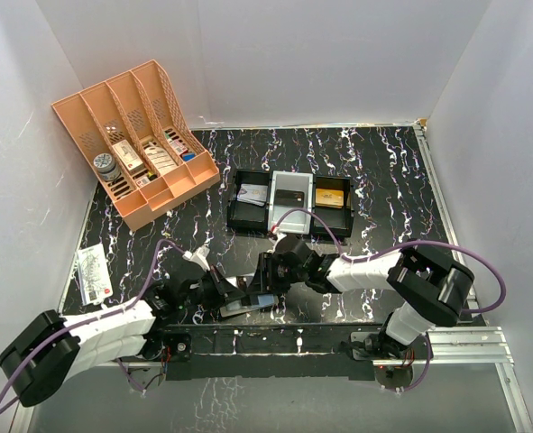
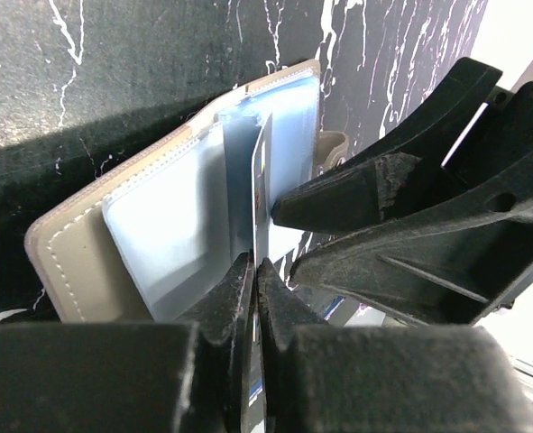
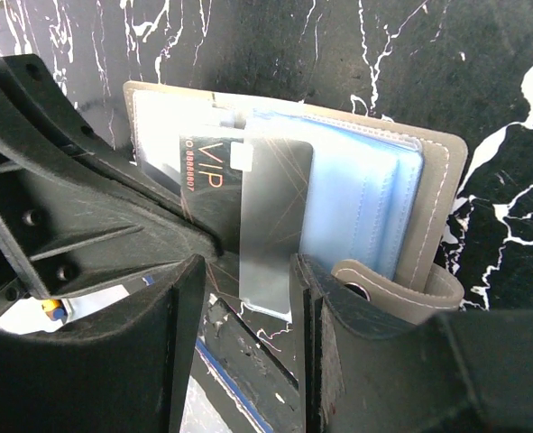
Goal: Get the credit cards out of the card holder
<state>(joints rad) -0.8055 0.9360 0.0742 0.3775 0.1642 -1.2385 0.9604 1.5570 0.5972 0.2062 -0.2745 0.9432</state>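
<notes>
**A:** Straight to the near edge of the marbled black table [image 1: 383,171], and the card holder [image 3: 433,180] lies open between the two arms. Grey-brown cover down, grey-blue sleeves fanned upward.

**B:** And the left gripper [image 2: 255,266] is right in there! Its fingers are pinched together on a thin card seen edge-on from its own camera.

**A:** That's the dark VIP card [image 3: 266,198]. From the right wrist you can read the lettering. It stands among the sleeves, its lower part past the holder's near edge.

**B:** What about the right gripper [image 3: 248,262]?

**A:** Its fingers stand apart, one on either side of that card's lower end, with nothing clamped between them. One tip sits just beside the closing tab [image 3: 383,289], which curls up at the holder's corner.

**B:** From the left wrist, one right fingertip [image 2: 284,212] touches the card's edge.

**A:** Behind them is the black three-compartment tray [image 1: 233,215], with a card lying in each section, the right one orange.

**B:** The orange lattice organiser [image 1: 158,197] is well apart at the far left.
</notes>
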